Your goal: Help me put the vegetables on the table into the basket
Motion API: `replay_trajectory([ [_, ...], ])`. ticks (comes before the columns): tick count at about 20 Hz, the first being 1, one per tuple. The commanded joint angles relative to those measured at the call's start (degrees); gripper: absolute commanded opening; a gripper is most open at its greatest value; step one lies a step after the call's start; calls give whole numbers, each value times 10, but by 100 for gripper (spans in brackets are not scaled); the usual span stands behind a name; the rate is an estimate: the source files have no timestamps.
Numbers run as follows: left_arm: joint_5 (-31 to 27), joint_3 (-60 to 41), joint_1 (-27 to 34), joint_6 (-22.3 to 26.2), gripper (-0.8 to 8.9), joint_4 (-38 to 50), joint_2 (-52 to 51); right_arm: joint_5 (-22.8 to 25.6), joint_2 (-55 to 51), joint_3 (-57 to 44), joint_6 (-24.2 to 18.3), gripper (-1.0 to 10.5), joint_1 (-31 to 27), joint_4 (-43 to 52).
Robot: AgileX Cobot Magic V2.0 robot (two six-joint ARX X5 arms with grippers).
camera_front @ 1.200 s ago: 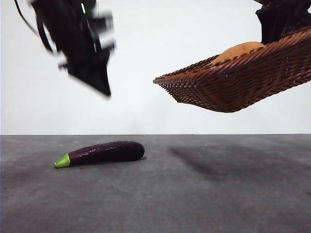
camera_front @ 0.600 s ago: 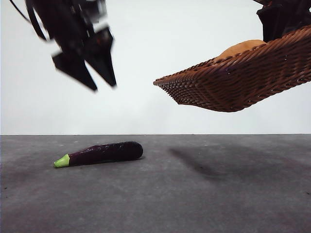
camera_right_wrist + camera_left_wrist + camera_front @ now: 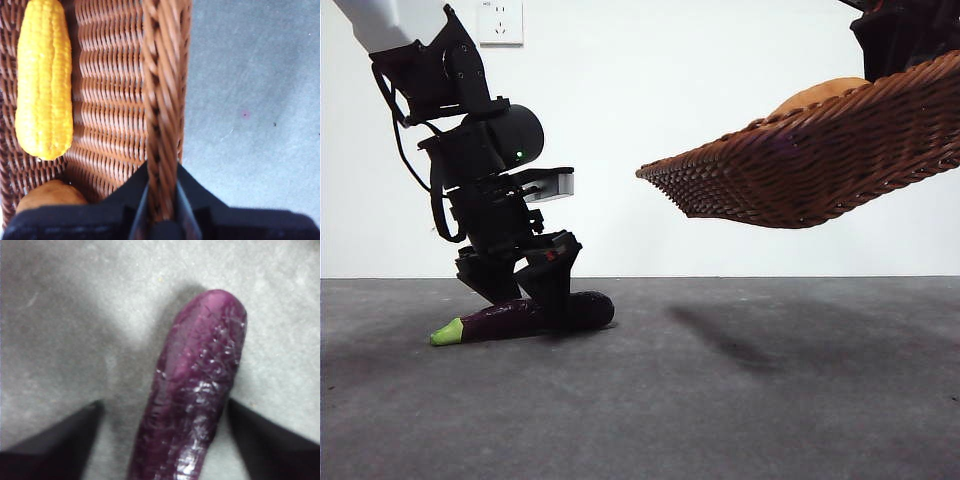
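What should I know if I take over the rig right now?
Left gripper: open, down at the table, jaws straddling the slim dark purple eggplant, not yet closed.
Right gripper: shut on the braided rim of the reddish-brown wicker basket, held tilted in the air.
Done: yellow corn piece and brown potato lie in the basket.
Left: grip the eggplant, lift it, drop it in.

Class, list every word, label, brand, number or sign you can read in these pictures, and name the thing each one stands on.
There is no readable text in any view.
The wall socket bears small marks near its top, too small to read.
The eggplant, basket, corn, potato and table carry no lettering.
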Motion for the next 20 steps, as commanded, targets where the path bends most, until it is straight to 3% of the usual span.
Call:
replay_trajectory([
  [1, 25, -5, -2, 2, -9, -6, 18, -6, 3, 0, 1, -16, 1, 3],
  [5, 32, -4, -2, -5, -9, -14, -27, -6, 3, 0, 1, -16, 1, 5],
  [9, 99, -5, -19, -101, -8, -111, -146, -6, 3, 0, 1, -16, 1, 5],
  [11, 95, -5, -44, -154, -8, -141, -225, -1, 3, 0, 3, -16, 1, 9],
  [16, 97, -5, -140, -247, -8, -32, -367, -2, 3, 0, 17, -16, 4, 18],
  [20, 92, -5, -198, -383, 1, 100, -344, -2, 3, 0, 17, -16, 36, 18],
])
